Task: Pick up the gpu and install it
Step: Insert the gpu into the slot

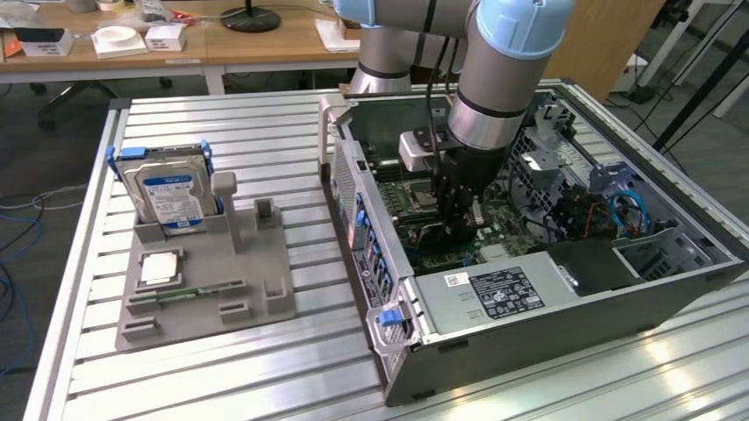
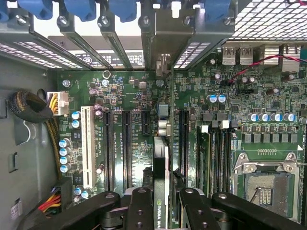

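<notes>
Inside the open computer case (image 1: 685, 289), the gripper (image 2: 161, 199) held the gpu (image 2: 162, 158) edge-on between its fingers, directly above the motherboard (image 2: 144, 139) slots; pickup was done, but the card appeared not yet seated.

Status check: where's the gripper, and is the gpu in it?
Gripper shut on the gpu, card held edge-on. Arm down inside the computer case, card over the motherboard slots. Nothing seen blocking the slots.
</notes>
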Tool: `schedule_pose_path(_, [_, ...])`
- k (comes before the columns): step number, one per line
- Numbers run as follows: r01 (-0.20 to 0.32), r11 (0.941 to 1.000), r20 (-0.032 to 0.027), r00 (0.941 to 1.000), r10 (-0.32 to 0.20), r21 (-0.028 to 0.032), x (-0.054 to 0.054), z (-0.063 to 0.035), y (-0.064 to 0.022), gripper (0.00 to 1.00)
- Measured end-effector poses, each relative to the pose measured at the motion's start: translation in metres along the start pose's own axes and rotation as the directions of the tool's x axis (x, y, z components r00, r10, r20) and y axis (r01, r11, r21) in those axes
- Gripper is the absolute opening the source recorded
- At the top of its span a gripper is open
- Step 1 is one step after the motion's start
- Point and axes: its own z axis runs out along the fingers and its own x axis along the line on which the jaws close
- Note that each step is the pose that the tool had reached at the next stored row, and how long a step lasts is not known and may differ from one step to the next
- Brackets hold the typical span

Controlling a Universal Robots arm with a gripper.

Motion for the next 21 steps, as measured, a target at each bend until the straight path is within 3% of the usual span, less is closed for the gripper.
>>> schedule_pose_path(5, [0.000,1.0000,0.0001,1.0000,0.000,-0.0001,0.0000,0.0000,0.0000,0.26])
schedule_pose_path(6, [0.000,1.0000,0.0040,1.0000,0.000,0.0014,-0.0004,0.0015,0.0000,0.27])
schedule_pose_path(8, [0.000,1.0000,0.0006,1.0000,0.000,0.0002,-0.0001,0.0003,0.0000,0.33])
schedule_pose_path(10, [0.000,1.0000,0.0001,1.0000,0.000,0.0000,0.0000,0.0001,0.0000,0.45])
schedule_pose_path(11, [0.000,1.0000,0.0002,1.0000,0.000,0.0000,0.0000,0.0001,0.0000,0.45])
schedule_pose_path(13, [0.000,1.0000,0.0002,1.0000,0.000,0.0000,0.0000,0.0001,0.0000,0.56])
schedule_pose_path(16, [0.000,1.0000,0.0000,1.0000,0.000,0.0000,0.0000,0.0000,0.0000,0.62])
schedule_pose_path(17, [0.000,1.0000,0.0001,1.0000,0.000,0.0001,0.0000,0.0001,0.0000,0.69])
schedule_pose_path(21, [0.000,1.0000,-0.0003,1.0000,0.000,-0.0001,0.0001,-0.0007,0.0001,0.69])
